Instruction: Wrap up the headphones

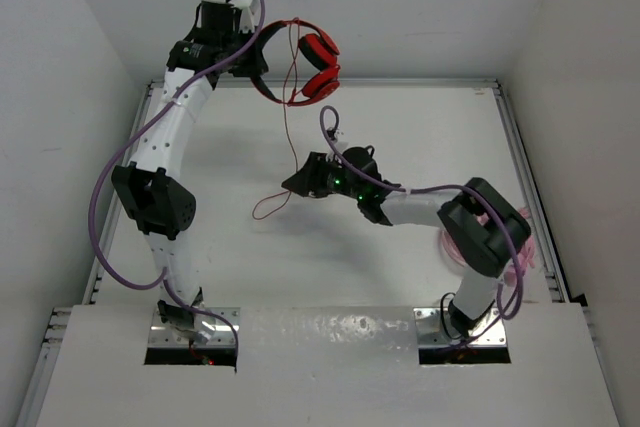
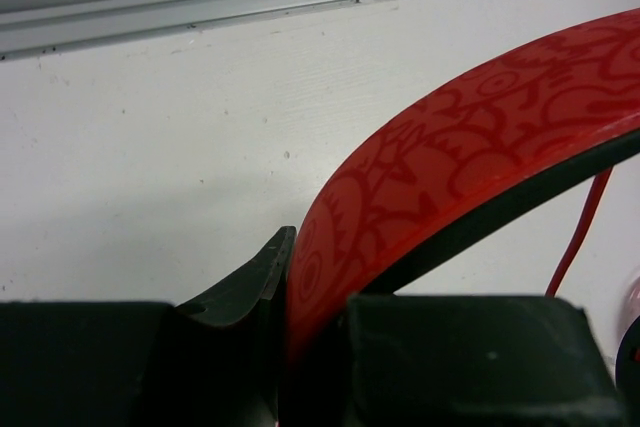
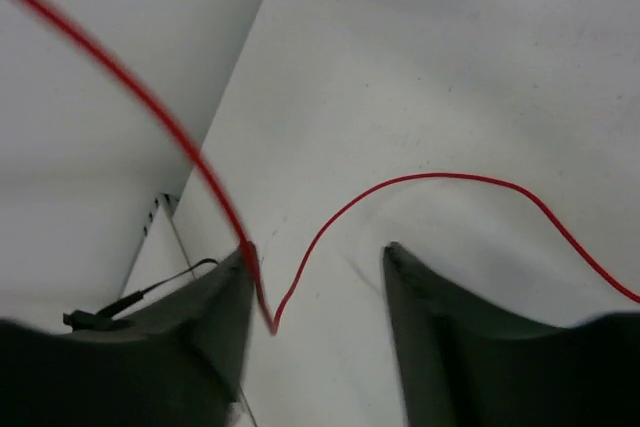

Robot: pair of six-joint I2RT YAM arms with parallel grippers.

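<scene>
Early wrap step: left gripper [image 2: 300,317] clamped on the headphones [image 1: 318,67] headband [image 2: 450,157], aloft at the surface [image 1: 420,147] far edge; right gripper [image 3: 318,277] wide, cable [image 3: 440,179] hanging between its fingers (seemingly brushing one, blurry), next: pinch cable, wind.

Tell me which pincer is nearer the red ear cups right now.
Left. The left pincer is shut on the headband, across the hoop from the ear cups. The right pincer is open, well below them in the top view, with the cable passing through its gap.
</scene>
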